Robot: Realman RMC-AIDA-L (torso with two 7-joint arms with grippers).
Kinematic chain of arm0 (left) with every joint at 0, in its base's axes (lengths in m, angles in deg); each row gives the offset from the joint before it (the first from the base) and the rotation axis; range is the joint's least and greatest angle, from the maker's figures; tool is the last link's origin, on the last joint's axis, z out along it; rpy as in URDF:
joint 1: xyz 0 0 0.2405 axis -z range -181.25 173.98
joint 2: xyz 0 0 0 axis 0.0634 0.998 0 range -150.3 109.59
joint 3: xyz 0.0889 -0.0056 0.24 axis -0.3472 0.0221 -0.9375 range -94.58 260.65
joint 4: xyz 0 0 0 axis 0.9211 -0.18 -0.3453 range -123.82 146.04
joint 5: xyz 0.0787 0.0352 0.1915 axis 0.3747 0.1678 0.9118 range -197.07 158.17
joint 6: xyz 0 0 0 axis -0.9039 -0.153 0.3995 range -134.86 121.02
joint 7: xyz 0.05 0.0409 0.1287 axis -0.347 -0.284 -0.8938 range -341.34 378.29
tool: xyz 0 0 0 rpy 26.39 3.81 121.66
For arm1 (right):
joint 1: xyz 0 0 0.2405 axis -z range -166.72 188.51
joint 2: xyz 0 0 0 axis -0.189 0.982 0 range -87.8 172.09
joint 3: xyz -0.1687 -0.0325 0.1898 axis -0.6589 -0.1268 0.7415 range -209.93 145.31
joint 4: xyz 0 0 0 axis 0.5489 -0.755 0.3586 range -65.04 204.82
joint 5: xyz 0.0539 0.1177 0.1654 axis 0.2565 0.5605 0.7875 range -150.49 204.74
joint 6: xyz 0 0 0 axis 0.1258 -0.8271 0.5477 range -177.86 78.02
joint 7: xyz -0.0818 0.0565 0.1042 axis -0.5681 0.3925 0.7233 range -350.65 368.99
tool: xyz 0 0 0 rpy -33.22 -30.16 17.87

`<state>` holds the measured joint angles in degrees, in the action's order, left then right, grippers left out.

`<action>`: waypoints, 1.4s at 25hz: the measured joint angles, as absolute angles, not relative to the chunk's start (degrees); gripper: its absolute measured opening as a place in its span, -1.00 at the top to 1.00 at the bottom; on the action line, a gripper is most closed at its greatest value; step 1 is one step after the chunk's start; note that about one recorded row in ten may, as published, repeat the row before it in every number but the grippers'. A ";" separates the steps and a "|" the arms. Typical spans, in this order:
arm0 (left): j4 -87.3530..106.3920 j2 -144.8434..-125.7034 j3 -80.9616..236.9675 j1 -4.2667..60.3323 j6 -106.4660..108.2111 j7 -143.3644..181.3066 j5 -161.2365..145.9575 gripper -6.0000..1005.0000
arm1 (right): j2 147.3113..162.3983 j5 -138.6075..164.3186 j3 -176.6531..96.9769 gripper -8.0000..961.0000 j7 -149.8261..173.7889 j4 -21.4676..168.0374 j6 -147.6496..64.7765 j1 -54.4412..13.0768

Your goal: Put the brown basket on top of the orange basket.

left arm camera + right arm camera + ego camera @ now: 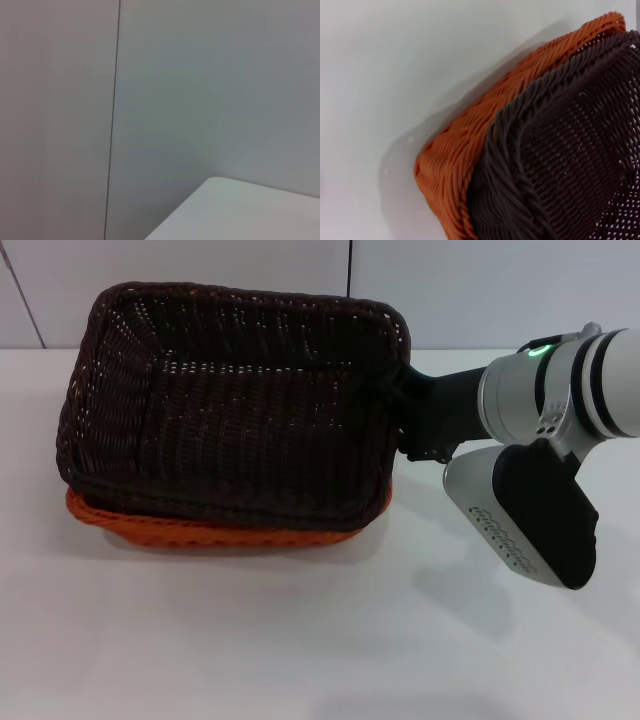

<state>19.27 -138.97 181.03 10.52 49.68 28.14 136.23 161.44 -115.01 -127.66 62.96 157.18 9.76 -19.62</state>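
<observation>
The brown basket (240,405) sits nested on top of the orange basket (200,530), whose rim shows along the near and right sides beneath it. My right gripper (408,418) is right at the brown basket's right rim. The right wrist view shows one corner close up, with the brown basket (560,150) inside the orange basket (470,145). The left gripper does not show in any view.
The baskets stand on a white table (300,640) with a pale wall (450,290) close behind them. The right arm (560,390) reaches in from the right above the table. The left wrist view shows only the wall and a table corner (240,210).
</observation>
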 joint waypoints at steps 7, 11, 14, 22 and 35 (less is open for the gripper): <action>19.28 -138.85 181.03 10.58 49.68 28.14 136.25 -0.53 | 161.57 -116.51 -128.93 -0.31 64.40 160.99 10.22 -17.15; 19.29 -138.82 181.03 10.49 49.68 28.14 136.24 -0.53 | 161.55 -116.64 -129.70 -0.30 64.42 163.46 10.74 -15.15; 19.19 -138.83 181.03 10.35 49.66 27.98 136.17 -0.53 | 161.54 -117.15 -130.51 -0.30 64.43 165.71 11.38 -13.38; 18.42 -138.83 181.51 10.17 49.54 27.82 135.96 -0.53 | 161.71 -117.72 -133.27 -0.30 65.00 173.46 10.40 -5.77; 18.32 -138.80 181.62 9.82 50.16 27.66 135.84 -0.53 | 161.80 -80.26 -132.65 -0.30 66.53 173.13 -23.43 11.16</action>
